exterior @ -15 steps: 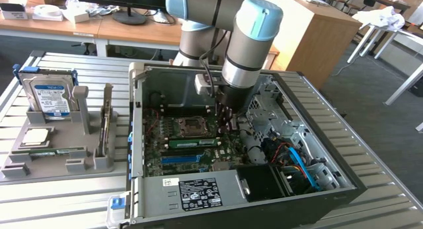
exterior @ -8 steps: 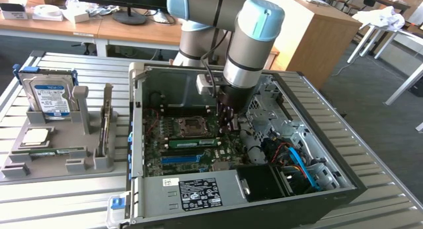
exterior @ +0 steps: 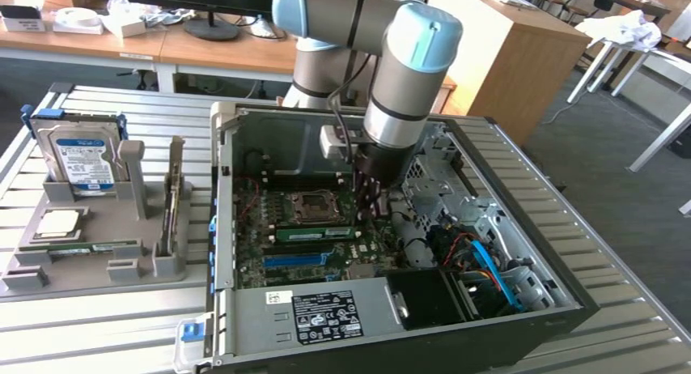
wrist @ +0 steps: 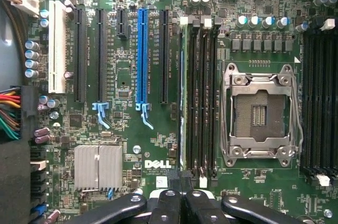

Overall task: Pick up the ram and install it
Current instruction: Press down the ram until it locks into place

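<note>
The ram (wrist: 182,102) stood on edge in a memory slot on the motherboard (wrist: 132,129), just beside the three black empty slots next to the processor socket (wrist: 259,110). It looked seated, probably pushed down already. The gripper (wrist: 183,203) hung over the slot's end. Its fingers (wrist: 169,203) were pressed together with nothing visible between them, so they likely served as a pusher rather than a clamp.

The socket was open and bare. The computer case (exterior: 226,228) lay on its side, lid off, so the arm could reach straight down. The grey tray (exterior: 76,273) on the exterior view's left held a hard drive (exterior: 81,159), a silver processor chip (exterior: 60,222), an upright card (exterior: 173,200) and another green stick (exterior: 86,247), each in its own holder for easy grabbing.
</note>
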Tool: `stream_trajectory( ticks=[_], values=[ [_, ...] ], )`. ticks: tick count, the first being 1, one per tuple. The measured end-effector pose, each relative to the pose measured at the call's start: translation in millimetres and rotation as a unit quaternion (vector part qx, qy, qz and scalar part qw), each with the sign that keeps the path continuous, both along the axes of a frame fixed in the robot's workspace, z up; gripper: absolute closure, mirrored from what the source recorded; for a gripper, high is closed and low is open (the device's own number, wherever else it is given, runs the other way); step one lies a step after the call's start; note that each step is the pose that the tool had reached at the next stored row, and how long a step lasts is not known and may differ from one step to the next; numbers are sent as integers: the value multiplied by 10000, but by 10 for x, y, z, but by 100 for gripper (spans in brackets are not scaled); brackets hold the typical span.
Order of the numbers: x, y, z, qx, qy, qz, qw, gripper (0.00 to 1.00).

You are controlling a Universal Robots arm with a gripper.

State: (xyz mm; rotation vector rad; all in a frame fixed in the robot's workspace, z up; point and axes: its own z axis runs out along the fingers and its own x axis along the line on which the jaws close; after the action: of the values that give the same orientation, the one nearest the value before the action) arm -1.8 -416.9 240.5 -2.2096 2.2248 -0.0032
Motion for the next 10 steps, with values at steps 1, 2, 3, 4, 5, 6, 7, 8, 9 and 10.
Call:
stream_trajectory(
  ticks=[1, 2, 3, 4, 5, 6, 7, 8, 9, 10],
  values=[
    [0, 0, -7, 0, 0, 0, 10000, 90],
    [0, 0, -14, 0, 0, 0, 10000, 90],
    [0, 0, -16, -1, 0, 0, 10000, 90],
    [0, 0, -16, -1, 1, 0, 10000, 90],
    [0, 0, -16, -1, 0, 0, 10000, 90],
    [0, 0, -16, -1, 0, 0, 10000, 90],
    [0, 5, -18, 1, 0, 0, 10000, 90],
    [0, 16, -19, 1, 0, 0, 10000, 90],
    [0, 27, -20, 0, 0, 0, 10000, 90],
    [0, 37, -21, 0, 0, 0, 10000, 90]
  ],
)
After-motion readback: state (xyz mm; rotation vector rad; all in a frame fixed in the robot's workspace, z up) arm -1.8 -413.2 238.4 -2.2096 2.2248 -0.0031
